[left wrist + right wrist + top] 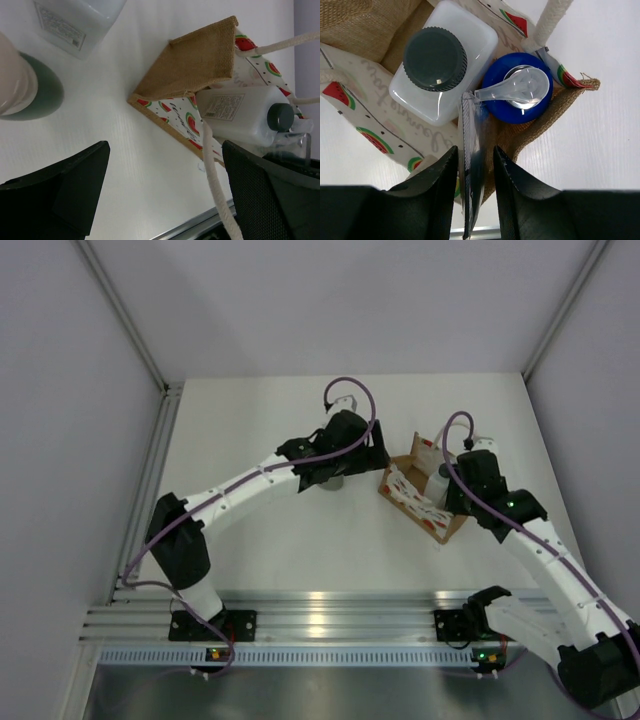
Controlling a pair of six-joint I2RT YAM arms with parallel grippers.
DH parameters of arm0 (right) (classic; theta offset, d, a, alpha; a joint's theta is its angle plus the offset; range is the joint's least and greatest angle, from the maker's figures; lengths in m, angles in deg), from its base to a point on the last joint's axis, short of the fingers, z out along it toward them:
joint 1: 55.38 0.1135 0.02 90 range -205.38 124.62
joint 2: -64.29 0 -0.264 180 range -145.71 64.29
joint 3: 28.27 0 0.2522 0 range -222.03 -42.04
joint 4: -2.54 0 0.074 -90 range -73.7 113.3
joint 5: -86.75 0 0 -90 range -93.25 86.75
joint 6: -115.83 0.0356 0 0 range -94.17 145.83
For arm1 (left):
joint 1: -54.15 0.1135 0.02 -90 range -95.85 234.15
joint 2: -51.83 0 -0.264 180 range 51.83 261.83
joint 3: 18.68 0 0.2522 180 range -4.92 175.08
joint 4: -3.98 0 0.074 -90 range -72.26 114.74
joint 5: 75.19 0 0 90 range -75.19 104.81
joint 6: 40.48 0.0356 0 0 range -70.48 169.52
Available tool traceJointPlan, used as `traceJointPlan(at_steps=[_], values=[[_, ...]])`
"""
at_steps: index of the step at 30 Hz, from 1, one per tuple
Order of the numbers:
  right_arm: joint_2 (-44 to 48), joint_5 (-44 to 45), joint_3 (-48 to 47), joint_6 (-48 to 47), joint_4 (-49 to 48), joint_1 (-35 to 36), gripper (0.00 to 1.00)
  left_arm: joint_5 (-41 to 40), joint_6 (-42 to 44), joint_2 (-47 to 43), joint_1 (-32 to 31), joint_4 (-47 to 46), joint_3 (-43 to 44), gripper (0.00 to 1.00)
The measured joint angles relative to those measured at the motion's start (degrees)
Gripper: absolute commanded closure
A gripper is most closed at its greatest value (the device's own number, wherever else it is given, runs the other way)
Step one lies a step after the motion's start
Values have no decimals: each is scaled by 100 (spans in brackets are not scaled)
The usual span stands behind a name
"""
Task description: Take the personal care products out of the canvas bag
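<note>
Table, white, with the canvas bag standing right of centre, its mouth open upward and its watermelon-printed side toward the near edge. The left arm reaches across to the middle of the table; the right arm bends in over the bag from the right.

Left gripper – jaws spread wide and holding nothing, as the left wrist view shows. Below it on the bare table stand two products outside the bag: the grey-green bottle with its beige pump top, and beside it a translucent white bottle with a printed label, its cap out of frame. Both are well apart from the bag.

Right gripper – poised directly over the bag's mouth, jaws drawn narrow. A thin clear flat piece stands on edge between them; whether they actually pinch it cannot be told, since a sliver of gap shows on one side.

Inside the bag: a white bottle with dark ribbed cap, upright, and just beside it a blue cap topped by a clear plastic fitting; the body beneath that cap is hidden. A cream rope handle loops past the rim.
</note>
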Motion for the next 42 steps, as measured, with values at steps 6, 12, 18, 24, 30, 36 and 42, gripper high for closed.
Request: traceJointPlan(at_steps=[6,12,18,24,30,36,42], values=[[-2,-17,0,-85,-28,-17,67,76,-175,789,-76,-221,621,7],[-136,-11,0,-144,-39,-33,68,105,-297,1467,-227,-365,1012,15],[-140,-48,0,-144,-50,-33,68,74,-404,1777,-275,-363,1021,30],[-140,-184,0,-162,-79,-33,69,85,-531,1923,-289,-402,1025,67],[-275,-157,0,-173,-160,-39,77,76,-608,2004,-332,-435,1051,100],[-358,-149,0,-212,-245,-44,82,83,-645,2006,-332,-435,1056,100],[-450,-162,2,-267,-365,-66,71,83,-686,2006,-332,-435,1056,100]])
